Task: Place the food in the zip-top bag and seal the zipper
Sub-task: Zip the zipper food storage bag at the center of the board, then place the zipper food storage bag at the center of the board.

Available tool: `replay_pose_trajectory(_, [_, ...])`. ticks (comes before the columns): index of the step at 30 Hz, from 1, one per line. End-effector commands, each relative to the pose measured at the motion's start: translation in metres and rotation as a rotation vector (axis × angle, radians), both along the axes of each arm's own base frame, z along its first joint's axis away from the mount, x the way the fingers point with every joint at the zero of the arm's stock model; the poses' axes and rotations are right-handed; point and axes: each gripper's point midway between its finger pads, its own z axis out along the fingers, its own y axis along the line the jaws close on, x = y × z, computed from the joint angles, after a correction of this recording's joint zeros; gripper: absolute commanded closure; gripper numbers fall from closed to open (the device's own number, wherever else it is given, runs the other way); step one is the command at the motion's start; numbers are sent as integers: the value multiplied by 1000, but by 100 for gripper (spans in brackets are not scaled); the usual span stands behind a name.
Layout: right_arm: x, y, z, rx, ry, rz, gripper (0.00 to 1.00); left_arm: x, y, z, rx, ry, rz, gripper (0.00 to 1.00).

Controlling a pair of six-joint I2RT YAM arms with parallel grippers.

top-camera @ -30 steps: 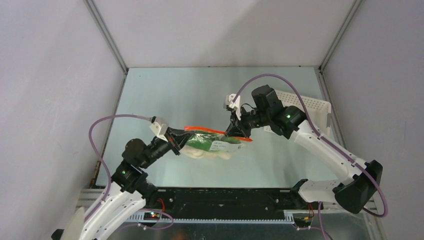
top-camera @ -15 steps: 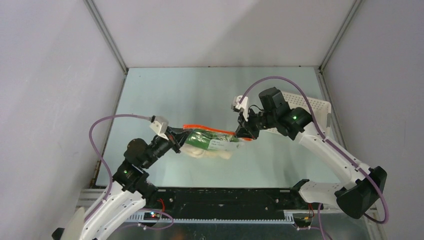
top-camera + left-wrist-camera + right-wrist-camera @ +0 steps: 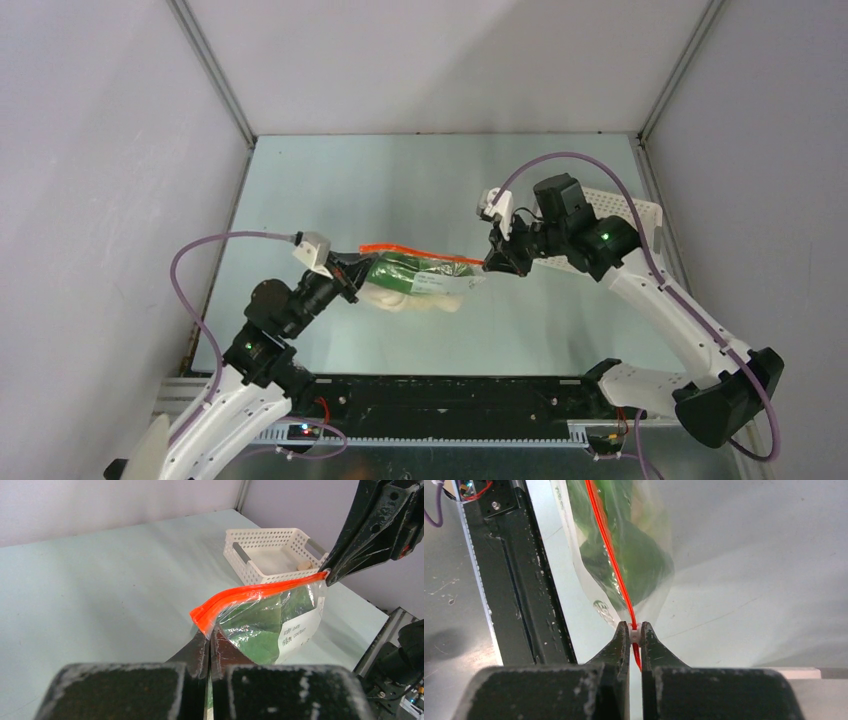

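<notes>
The zip-top bag [image 3: 440, 288] hangs stretched between both grippers above the table. Green leafy food [image 3: 395, 274] and cream food [image 3: 420, 304] show through its clear plastic. The orange-red zipper [image 3: 410, 251] runs along the bag's top edge. My left gripper [image 3: 352, 277] is shut on the bag's left corner, just below the zipper's end [image 3: 202, 615]. My right gripper [image 3: 492, 262] is shut on the small white slider [image 3: 635, 635] at the zipper's right end. In the right wrist view the zipper [image 3: 609, 545] runs straight away from the jaws, over the green food [image 3: 634, 555].
A white perforated basket [image 3: 640, 215] stands at the right rear of the table, behind the right arm. The left wrist view shows a small cream piece [image 3: 302, 566] lying inside it. A black rail [image 3: 519, 590] lines the table's near edge.
My right gripper has travelled rightwards along the zipper to its right end. The bag is pulled straighter, and its left end has shifted slightly left.
</notes>
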Motion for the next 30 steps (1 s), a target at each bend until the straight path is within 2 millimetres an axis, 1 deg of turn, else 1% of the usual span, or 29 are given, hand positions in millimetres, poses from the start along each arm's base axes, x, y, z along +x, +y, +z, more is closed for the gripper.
replay_pose_trajectory(1, [2, -20, 4, -32, -39, -50, 100, 10, 20, 36, -40, -119, 114, 100])
replay_pose_trajectory(4, [6, -23, 8, -23, -50, -70, 100, 13, 24, 37, -38, -119, 144, 100])
replay_pose_trajectory(10, [13, -28, 17, 7, -89, -114, 100, 14, 26, 40, -44, -131, 158, 100])
replay_pose_trajectory(16, [17, -20, 33, 85, -125, -118, 100, 13, 32, 48, -42, -144, 181, 100])
replay_pose_trajectory(21, [24, -20, 36, 96, -132, -144, 100, 14, 42, 50, -43, -146, 231, 100])
replay_pose_trajectory(24, [25, -18, 38, 110, -133, -143, 100, 15, 45, 49, -50, -141, 245, 100])
replay_pose_trajectory(27, [28, -11, 46, 150, -140, -134, 100, 14, 46, 54, -55, -147, 250, 100])
replay_pose_trajectory(30, [34, -11, 49, 162, -153, -162, 100, 15, 49, 59, -54, -157, 268, 100])
